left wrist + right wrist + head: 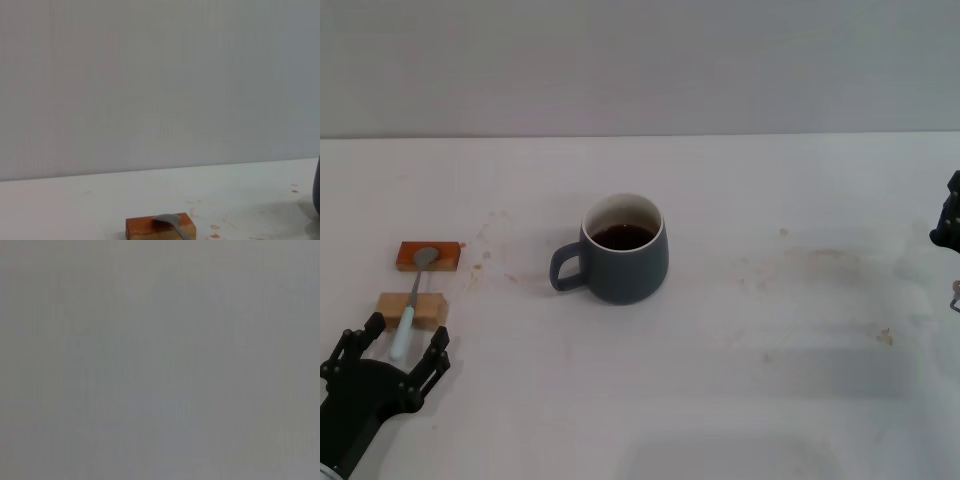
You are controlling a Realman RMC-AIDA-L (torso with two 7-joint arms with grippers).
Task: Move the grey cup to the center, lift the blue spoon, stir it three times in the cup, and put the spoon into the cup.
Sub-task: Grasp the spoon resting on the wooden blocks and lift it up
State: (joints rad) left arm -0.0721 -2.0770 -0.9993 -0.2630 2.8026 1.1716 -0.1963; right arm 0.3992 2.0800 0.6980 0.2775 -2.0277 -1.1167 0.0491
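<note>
Partly cropped right gripper (950, 225): fingers unreadable | left gripper (400, 350) fingers spread around blue spoon (412, 300)

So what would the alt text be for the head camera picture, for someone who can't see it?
A dark slate-grey ceramic mug of brown liquid stands mid-table on a white table, handle toward the robot's left. At far left, a slim pale-blue-handled spoon rests across two small wooden blocks, with the open left gripper around its handle end. The right gripper sits at the right edge.
</note>
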